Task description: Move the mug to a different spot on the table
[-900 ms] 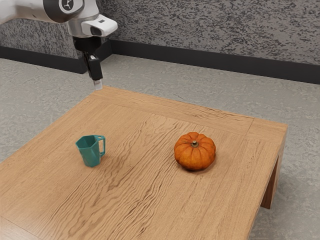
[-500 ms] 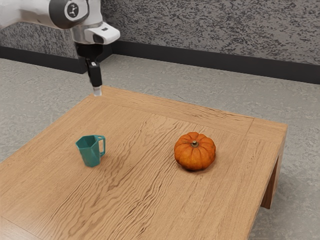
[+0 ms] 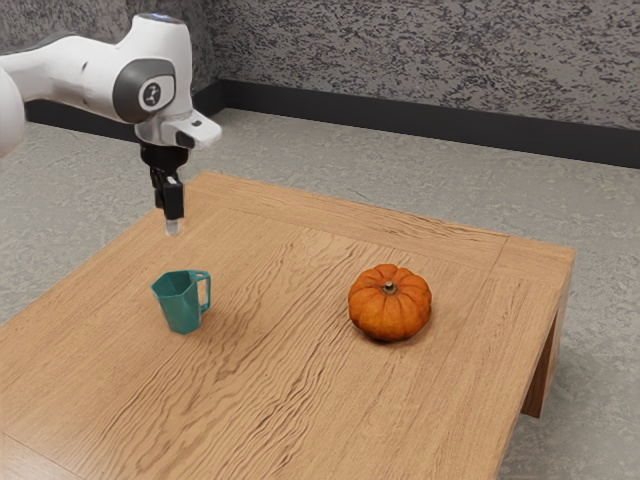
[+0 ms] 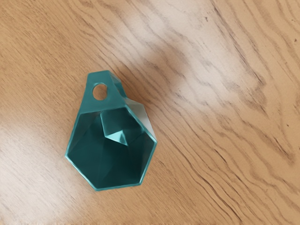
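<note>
Tabletop (image 3: 300, 400) of light, strongly grained wood, set on a speckled grey floor (image 3: 80, 190) before a rough grey wall (image 3: 450, 50) with a dark baseboard (image 3: 420, 118); a teal mug (image 3: 182, 300) stands upright toward the exterior view's left, its handle turned to the exterior view's right, well apart from an orange pumpkin (image 3: 390, 301). The white arm (image 3: 100, 75) enters from the exterior view's upper left with its hand pointing straight down, and the gripper (image 3: 172, 228) hangs above the mug, clear of it, while the wrist view looks down into the mug's open mouth. Whether the gripper is open or closed cannot be told.
</note>
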You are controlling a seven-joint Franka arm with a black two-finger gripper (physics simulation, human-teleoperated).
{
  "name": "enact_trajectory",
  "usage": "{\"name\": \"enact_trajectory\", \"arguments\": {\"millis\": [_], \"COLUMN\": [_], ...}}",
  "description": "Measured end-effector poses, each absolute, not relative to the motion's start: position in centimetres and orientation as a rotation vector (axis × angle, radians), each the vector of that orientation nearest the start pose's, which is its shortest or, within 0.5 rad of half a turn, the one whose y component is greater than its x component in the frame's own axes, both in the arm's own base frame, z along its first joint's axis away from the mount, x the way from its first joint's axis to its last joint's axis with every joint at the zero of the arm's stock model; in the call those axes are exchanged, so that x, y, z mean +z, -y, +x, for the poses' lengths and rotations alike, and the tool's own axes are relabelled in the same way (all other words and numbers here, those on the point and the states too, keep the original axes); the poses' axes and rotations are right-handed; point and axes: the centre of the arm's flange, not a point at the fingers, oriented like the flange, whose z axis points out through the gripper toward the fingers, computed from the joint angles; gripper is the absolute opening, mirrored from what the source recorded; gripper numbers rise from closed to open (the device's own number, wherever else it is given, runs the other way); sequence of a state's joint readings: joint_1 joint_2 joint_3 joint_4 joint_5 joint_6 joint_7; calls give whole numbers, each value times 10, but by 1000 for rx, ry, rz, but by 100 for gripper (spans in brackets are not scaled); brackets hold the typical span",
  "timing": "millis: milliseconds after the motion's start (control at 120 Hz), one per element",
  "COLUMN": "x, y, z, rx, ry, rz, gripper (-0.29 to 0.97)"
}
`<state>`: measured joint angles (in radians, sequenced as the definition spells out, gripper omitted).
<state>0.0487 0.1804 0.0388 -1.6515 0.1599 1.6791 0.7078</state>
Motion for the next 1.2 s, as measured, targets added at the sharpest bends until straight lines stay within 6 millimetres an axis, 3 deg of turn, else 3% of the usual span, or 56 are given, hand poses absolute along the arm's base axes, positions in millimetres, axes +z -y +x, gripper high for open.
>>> {"name": "enact_trajectory", "arguments": {"millis": [300, 400, 550, 633, 1000, 1200], "x": [467, 430, 394, 368, 302, 277], "y": [-71, -72, -99, -104, -96, -97], "z": [620, 616, 622, 628, 646, 648], "rx": [195, 181, 127, 140, 200, 242], "ry": [-978, -979, -878, -856, -852, -843], "rz": [-2841, -2851, -2920, -2941, -2956, -2962], "gripper": [68, 68, 68, 68, 68, 68]}}
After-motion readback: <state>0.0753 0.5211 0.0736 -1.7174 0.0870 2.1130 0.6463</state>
